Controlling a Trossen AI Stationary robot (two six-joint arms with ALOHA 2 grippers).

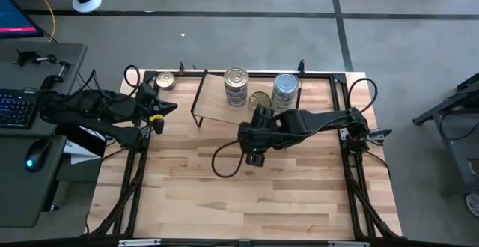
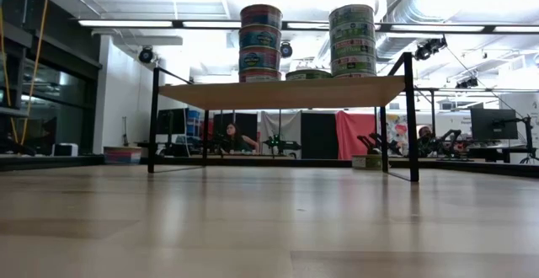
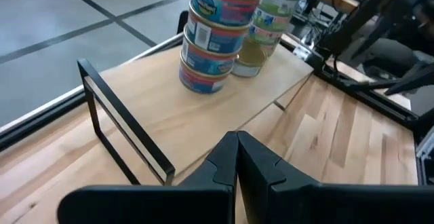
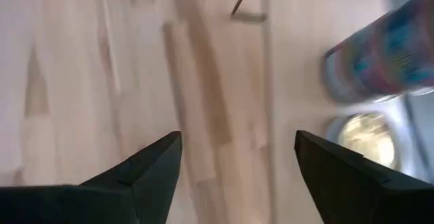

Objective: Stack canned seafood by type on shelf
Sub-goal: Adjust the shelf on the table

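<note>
Over on the far left, the left gripper [image 1: 166, 111] waits by the table edge, fingers pressed together, nothing in them. Just beyond it a lone tin [image 1: 165, 80] sits on the tabletop near the back rail, off the shelf [image 1: 213, 105]. On the shelf itself: a tall stack [image 1: 236, 86] with a silver top, then a single gold tin [image 1: 260, 98] lying low, then a second stack [image 1: 286, 90] at the right end. In front of the shelf the right gripper [image 1: 256, 156] hovers over bare wood, jaws spread wide and empty. These tins look rigid and fairly dense for their size, with smooth metal walls that could slip, so I'd say pinch across the round side wall, low and square. The stacks look tall enough to topple if nudged, so any placement wants to come straight down.
</note>
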